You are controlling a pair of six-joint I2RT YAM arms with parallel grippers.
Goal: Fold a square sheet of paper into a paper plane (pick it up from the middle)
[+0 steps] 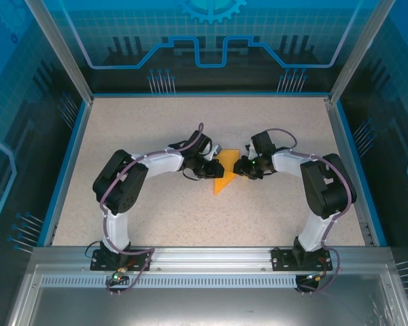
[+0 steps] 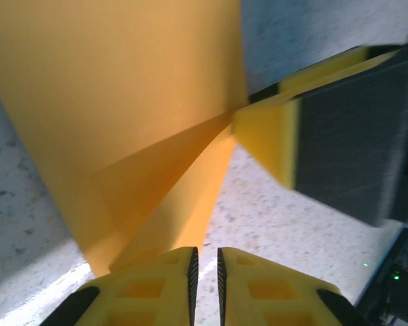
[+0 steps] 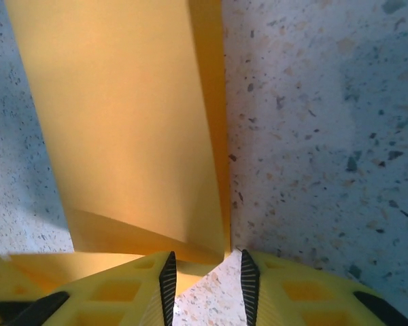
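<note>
From the top view, the sheet of paper (image 1: 224, 178) lies mid-bench (image 1: 156, 210), partly folded to a point toward the near side, wedged between both claws. My left claw (image 2: 205, 261) is all but together, only a slit, with no paper in it that I can make out. The right claw (image 3: 205, 268) stands apart, the sheet's corner just at its right pad. One flap looks raised, not flat. My worry is that pressing either claw sideways could skid the thin sheet across the smooth bench, or crumple that loose flap and leave a crooked crease. A pinch from the right might catch just one layer.
</note>
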